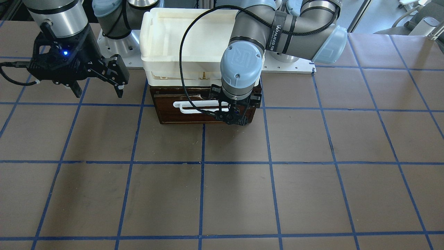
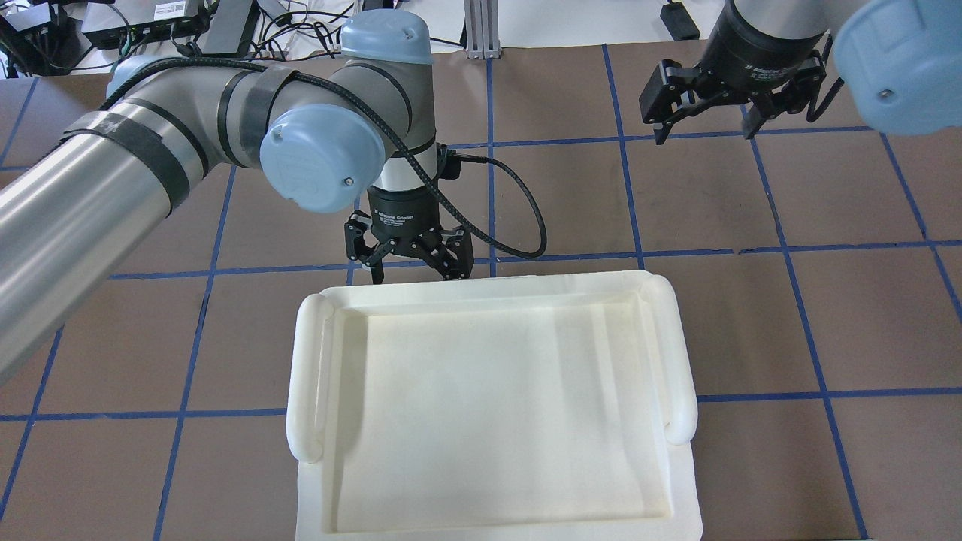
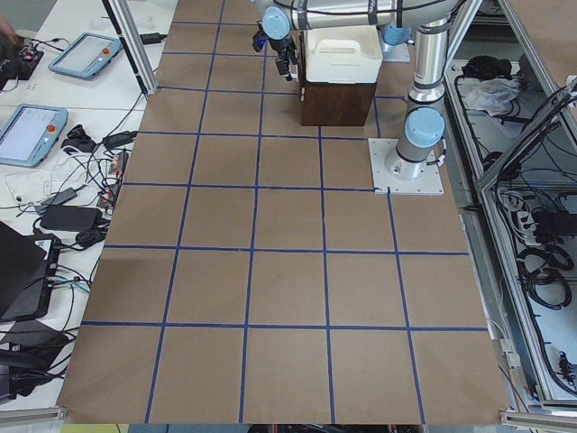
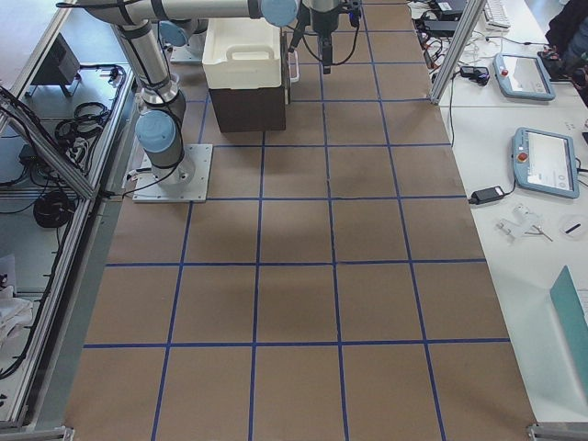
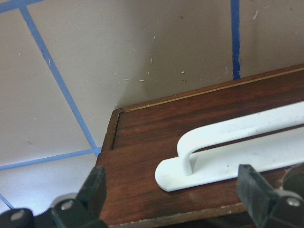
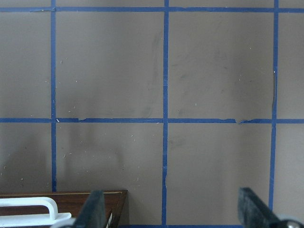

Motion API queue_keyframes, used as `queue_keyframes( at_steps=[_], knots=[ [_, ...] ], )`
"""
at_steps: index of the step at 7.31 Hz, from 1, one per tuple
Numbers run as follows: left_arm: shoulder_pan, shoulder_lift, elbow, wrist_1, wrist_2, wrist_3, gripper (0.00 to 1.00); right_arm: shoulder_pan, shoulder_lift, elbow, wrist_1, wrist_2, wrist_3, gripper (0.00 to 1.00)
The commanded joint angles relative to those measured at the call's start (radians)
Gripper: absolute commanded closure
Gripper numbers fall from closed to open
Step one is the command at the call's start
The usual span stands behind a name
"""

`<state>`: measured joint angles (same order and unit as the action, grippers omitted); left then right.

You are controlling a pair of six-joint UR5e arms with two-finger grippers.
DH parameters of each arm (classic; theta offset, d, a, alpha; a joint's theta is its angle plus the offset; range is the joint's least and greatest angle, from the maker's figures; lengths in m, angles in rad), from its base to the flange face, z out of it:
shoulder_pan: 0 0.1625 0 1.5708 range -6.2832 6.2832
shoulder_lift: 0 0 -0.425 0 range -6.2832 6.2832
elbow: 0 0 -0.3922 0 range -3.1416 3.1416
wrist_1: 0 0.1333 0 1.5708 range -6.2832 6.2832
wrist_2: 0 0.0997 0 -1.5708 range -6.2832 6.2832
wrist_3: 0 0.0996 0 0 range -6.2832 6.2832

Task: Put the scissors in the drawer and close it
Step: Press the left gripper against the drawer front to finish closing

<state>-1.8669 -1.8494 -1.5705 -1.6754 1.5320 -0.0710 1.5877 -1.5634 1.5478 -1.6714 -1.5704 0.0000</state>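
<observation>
The dark brown drawer point(image 1: 166, 111) with its white bar handle point(image 1: 187, 106) is pushed in, and none of its pale interior shows. The scissors are hidden in every view. My left gripper point(image 2: 415, 272) is open and empty, pointing down just in front of the drawer face. In the left wrist view its fingers straddle the handle's end point(image 5: 190, 161) on the drawer front point(image 5: 156, 128) without touching it. My right gripper point(image 1: 97, 91) is open and empty, hovering above the table off to the drawer's side. It also shows in the overhead view point(image 2: 705, 131).
A white plastic tray point(image 2: 308, 376) sits on top of the drawer's cabinet and hides it from above. The robot's white base plate point(image 1: 291, 66) lies behind it. The brown table with blue tape lines point(image 1: 222, 163) stretches out in front of the drawer.
</observation>
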Motion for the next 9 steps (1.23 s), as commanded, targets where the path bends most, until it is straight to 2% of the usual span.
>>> queue_keyframes(
  at_steps=[1,4,6,9],
  knots=[
    [0.002,0.002,-0.005,-0.009,-0.004,-0.001,0.0,0.0,0.0,0.0,-0.001,0.0,0.0,0.0],
    [0.003,0.004,-0.006,-0.032,-0.006,-0.001,0.0,0.0,0.0,0.0,-0.001,0.0,0.0,0.0],
    [0.009,-0.007,-0.006,-0.092,-0.001,0.016,0.0,0.0,0.0,0.0,-0.001,0.0,0.0,0.0],
    [0.018,0.006,0.023,-0.073,0.008,0.016,0.0,0.0,-0.001,0.0,-0.001,0.0,0.0,0.0]
  ],
)
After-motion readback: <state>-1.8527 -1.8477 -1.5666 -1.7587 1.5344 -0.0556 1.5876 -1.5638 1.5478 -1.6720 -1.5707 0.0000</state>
